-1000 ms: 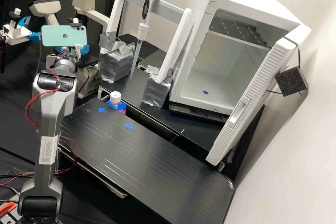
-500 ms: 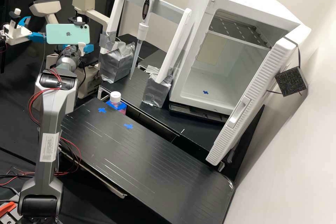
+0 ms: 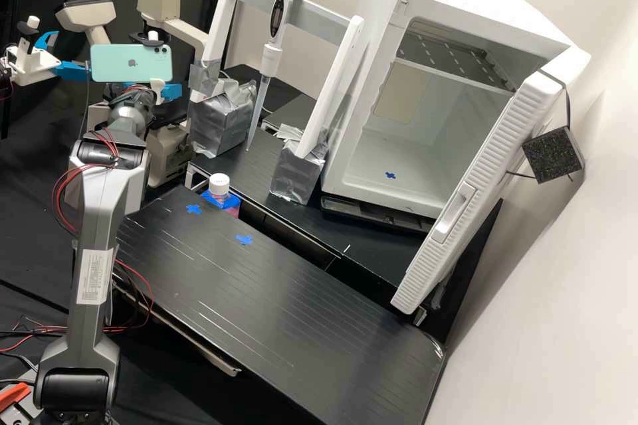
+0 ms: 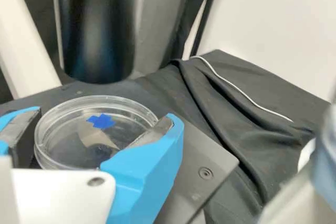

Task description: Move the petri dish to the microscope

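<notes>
The gripper (image 3: 171, 91) is in front of the beige microscope (image 3: 159, 0) in the high view, partly hidden behind the phone mounted on the arm. In the wrist view the gripper (image 4: 97, 137) is shut on the clear round petri dish (image 4: 55, 116), one blue finger at each side of its rim. The dish is about level, below a dark cylinder of the microscope (image 4: 97, 35) and over its dark grey flat stage (image 4: 202, 161). A blue cross mark shows within the dish's outline. Whether the dish touches the stage, I cannot tell.
A pipette (image 3: 272, 33) hangs on a white stand right of the microscope. A white-capped bottle (image 3: 219, 187) stands by the black bench (image 3: 266, 305). Farther right is the open white incubator (image 3: 432, 0). Another arm's gripper (image 3: 66, 70) is at far left.
The arm's wrist and the phone have moved a little right and slightly up in the high view, mostly in the first half second. Bench, bottle and incubator are unchanged.
</notes>
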